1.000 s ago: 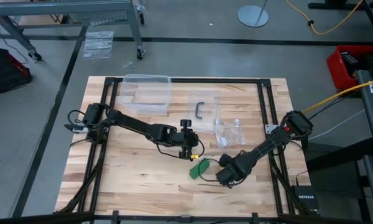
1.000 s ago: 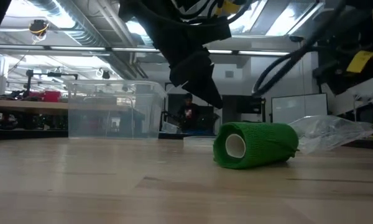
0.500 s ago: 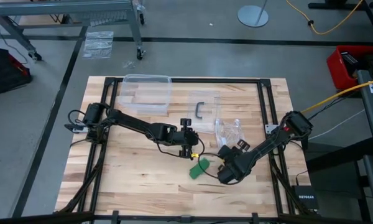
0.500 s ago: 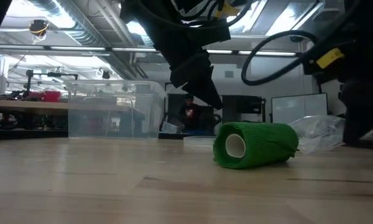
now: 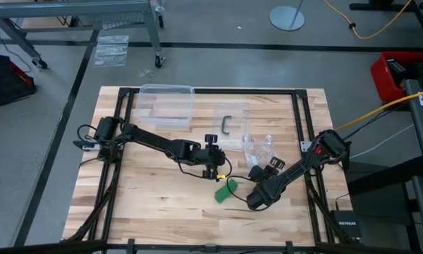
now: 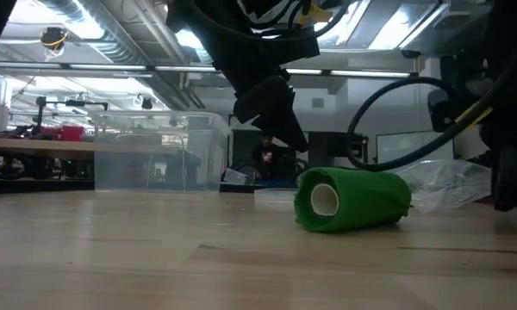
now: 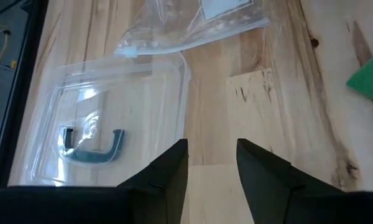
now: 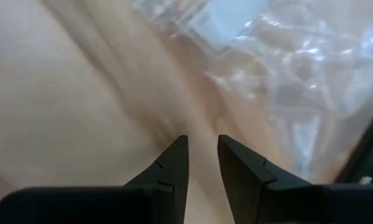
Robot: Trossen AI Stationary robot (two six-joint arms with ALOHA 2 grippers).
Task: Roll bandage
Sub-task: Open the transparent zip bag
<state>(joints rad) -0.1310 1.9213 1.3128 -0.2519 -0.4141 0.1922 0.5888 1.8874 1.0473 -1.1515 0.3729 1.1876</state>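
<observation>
The compact bright green cloth bandage roll [image 6: 353, 200] lies on its side on the wooden table [image 5: 148, 197], between both arms. The left gripper's fingers [image 7: 174, 163] are parted, holding nothing, just beside it. The right gripper's fingers [image 8: 177, 155] also stand apart, empty, near the crinkled clear plastic bag [image 5: 259, 149].

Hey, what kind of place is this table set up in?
Likely a robotics lab or workshop: exposed ceiling ducts, a bare concrete floor with a loose yellow cable, and workbenches behind the wooden table.
</observation>
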